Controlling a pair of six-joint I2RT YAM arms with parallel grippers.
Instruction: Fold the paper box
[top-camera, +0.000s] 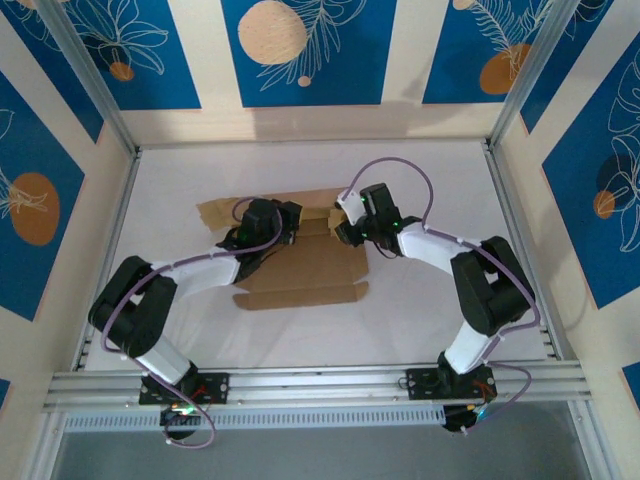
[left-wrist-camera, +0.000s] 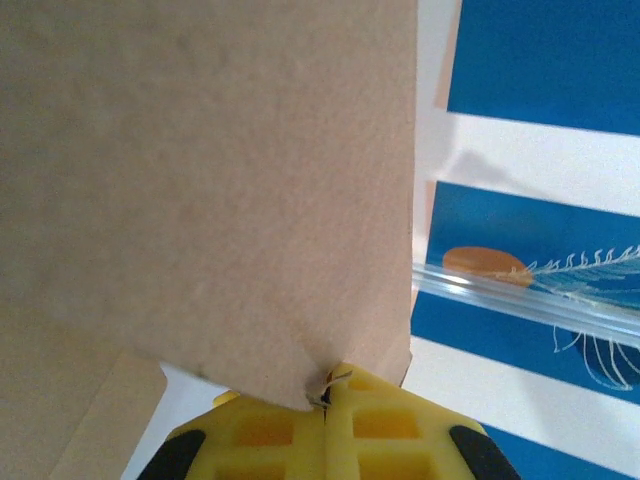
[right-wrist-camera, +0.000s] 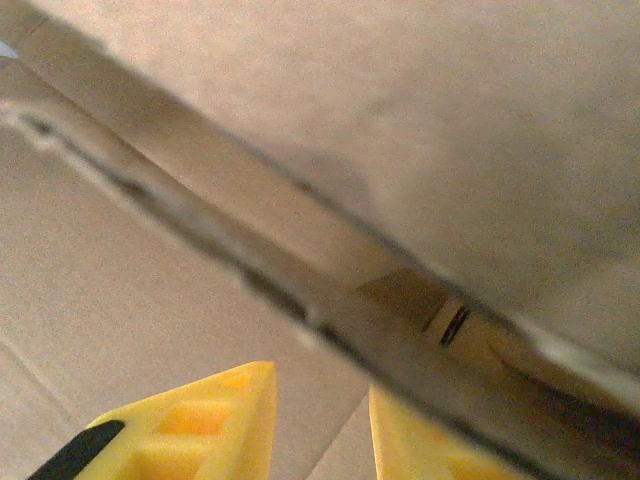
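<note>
The paper box (top-camera: 310, 272) is a flat brown cardboard sheet with flaps in the middle of the white table. My left gripper (top-camera: 288, 222) is at its far left part. In the left wrist view the left gripper (left-wrist-camera: 327, 398) is shut, pinching the lower corner of a raised flap of the paper box (left-wrist-camera: 200, 180). My right gripper (top-camera: 343, 228) is over the sheet's far right part. Seen from its wrist, the right gripper (right-wrist-camera: 320, 400) is open just above the cardboard (right-wrist-camera: 150, 300). A blurred folded edge (right-wrist-camera: 300, 290) crosses in front of its fingertips (right-wrist-camera: 235, 410).
An aluminium rail (top-camera: 310, 380) runs along the near edge by both arm bases. Frame posts and blue-and-cream wall panels (top-camera: 300, 50) close in the table. A rail (left-wrist-camera: 530, 295) shows behind the raised flap. Bare white table (top-camera: 430, 210) lies right of the sheet.
</note>
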